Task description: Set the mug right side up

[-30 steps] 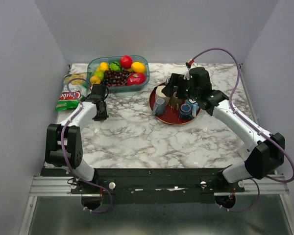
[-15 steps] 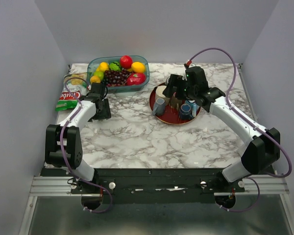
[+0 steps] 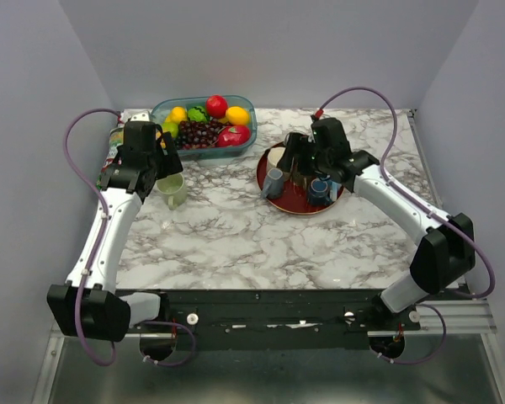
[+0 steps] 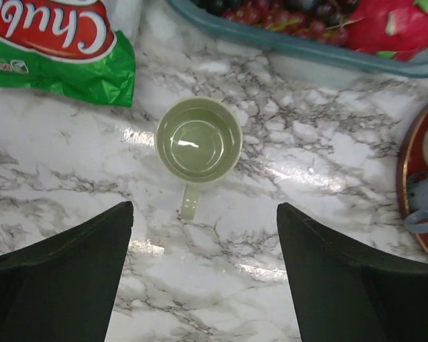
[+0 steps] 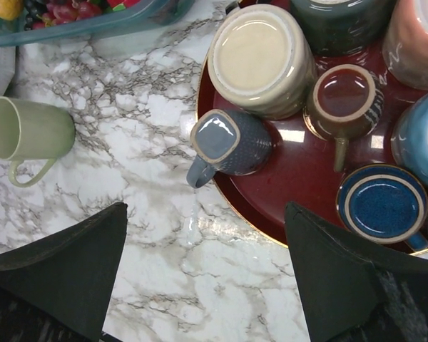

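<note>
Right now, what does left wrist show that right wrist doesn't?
Left wrist only: a straight-down look into the green mug, which is empty inside, and the chip bag with its red label.
Right wrist only: most of the other mugs on the tray, including a brown one and a blue one.
Both: the green mug standing mouth-up, the fruit tub, and the grey-blue mug at the tray's edge.
</note>
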`<action>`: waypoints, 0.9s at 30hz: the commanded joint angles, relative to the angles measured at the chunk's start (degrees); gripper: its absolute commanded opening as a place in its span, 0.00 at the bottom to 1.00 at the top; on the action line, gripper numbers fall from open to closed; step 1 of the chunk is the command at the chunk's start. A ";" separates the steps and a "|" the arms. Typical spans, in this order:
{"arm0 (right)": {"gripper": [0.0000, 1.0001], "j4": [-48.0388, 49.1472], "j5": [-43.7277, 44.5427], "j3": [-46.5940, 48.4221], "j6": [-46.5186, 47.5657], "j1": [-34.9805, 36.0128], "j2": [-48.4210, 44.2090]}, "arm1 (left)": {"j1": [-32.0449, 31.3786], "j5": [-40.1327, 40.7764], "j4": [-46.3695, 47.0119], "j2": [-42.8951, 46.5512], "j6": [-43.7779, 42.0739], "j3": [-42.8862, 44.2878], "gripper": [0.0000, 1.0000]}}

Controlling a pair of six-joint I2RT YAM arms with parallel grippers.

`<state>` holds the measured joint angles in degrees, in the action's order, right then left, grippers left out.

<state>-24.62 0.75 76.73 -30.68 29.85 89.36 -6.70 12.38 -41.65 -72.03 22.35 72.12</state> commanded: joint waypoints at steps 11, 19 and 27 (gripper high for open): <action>0.90 2.39 6.89 1.76 -0.96 8.21 7.84 | 0.28 -21.61 16.95 7.78 2.17 -1.36 0.97; 0.85 1.08 12.07 8.24 -1.93 8.47 15.48 | 0.28 -24.86 18.09 6.55 3.84 -2.07 0.99; 0.76 -4.72 16.90 15.81 -3.60 8.91 22.78 | 0.28 -25.13 17.04 6.73 2.79 -2.59 0.99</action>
<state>-24.82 12.34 88.82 -32.99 38.28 109.60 -6.70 -11.00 -25.34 -65.39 25.34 70.57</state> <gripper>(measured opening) 0.765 0.988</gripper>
